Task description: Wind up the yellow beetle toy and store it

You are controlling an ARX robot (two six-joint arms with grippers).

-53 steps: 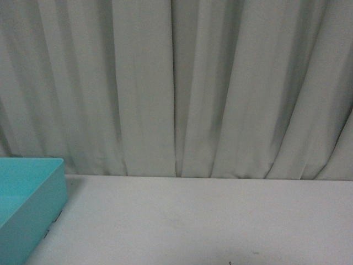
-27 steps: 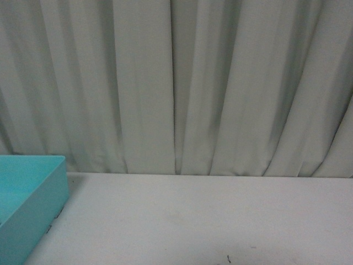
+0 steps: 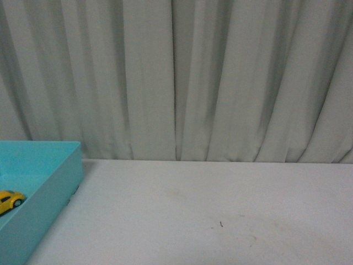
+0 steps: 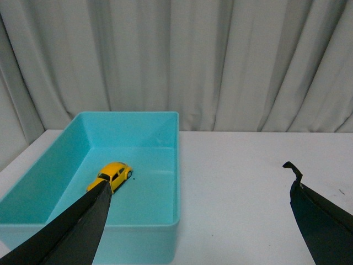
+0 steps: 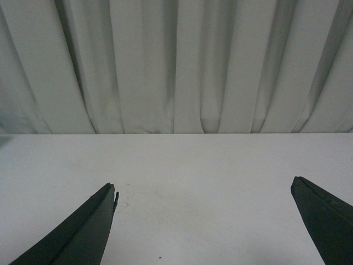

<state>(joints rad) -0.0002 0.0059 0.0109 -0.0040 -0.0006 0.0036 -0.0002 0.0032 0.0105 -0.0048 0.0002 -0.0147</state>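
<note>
Resting inside the turquoise bin (image 4: 165, 132) on the white table (image 4: 248, 187), the yellow beetle toy (image 4: 113, 174) lies alone (wheels down); both the left pincer (image 4: 196, 201) and right pincer (image 5: 204, 212) are spread wide, released.

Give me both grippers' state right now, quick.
Left gripper: open, empty; yellow beetle toy sits in the teal bin.
Right gripper: open, empty.

My right gripper (image 5: 203, 190) has jaws spread wide, nothing between them. Both dark fingers (image 5: 83, 232) sit above bare white table (image 5: 204, 165). Pale pleated curtain (image 5: 182, 66) hangs behind the table's far edge. Small dark speck on table near one fingertip.
</note>
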